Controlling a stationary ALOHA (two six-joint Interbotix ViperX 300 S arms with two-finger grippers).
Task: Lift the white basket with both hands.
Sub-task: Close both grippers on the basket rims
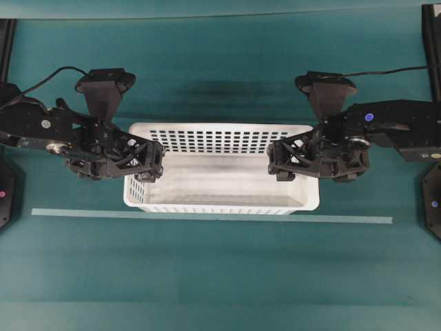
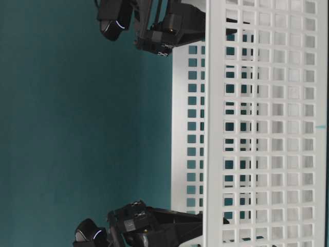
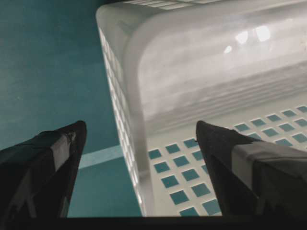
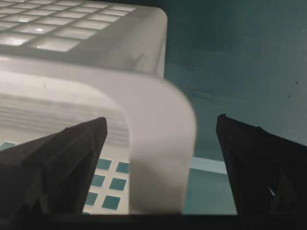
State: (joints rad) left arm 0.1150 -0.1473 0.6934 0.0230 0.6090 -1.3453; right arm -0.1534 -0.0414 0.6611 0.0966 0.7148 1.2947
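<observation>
Surface: teal cloth-covered table (image 1: 220,276), faintly creased, darker smudge behind the basket.
Marker: pale tape strip (image 1: 207,217) laid straight across the cloth, just in front of the basket's near wall.
Basket: white basket (image 1: 220,176) at mid-table, long side parallel to the tape, perforated walls and pale floor in plain sight; resting on the table, not lifted.
Left end: left gripper (image 1: 148,164) over the basket's short end wall, fingers spread wide, one finger (image 3: 48,158) outside above the cloth, the other inside, wall between them with gaps on both sides.
Right end: right gripper (image 1: 279,165) likewise astride the opposite short wall, wide apart, rim not pinched.
Edges: dark frame posts (image 1: 5,48) at the table's far corners; cables trailing from both arms.
</observation>
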